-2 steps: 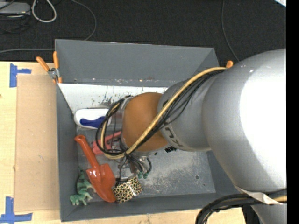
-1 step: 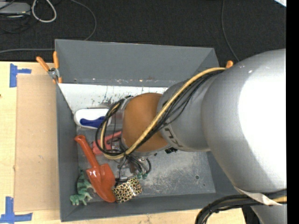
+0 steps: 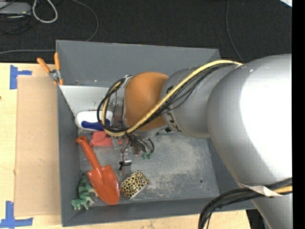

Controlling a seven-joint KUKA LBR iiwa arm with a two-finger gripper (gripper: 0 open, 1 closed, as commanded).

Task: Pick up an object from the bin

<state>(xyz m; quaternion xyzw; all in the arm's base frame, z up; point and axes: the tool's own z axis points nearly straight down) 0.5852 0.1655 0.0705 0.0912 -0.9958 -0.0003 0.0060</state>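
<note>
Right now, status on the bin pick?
Jaws low in bin, beside red shovel. Leopard-print piece nearest. Pink block, green dinosaur close by.

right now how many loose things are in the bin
5: white-and-blue object, pink block left; orange shovel, green toy animal, leopard-print roll at front. Arm may hide more.

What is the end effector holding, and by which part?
It cannot be told: the end effector sits near the orange shovel and the leopard-print roll, but its tip is too dark to show a hold.
</note>
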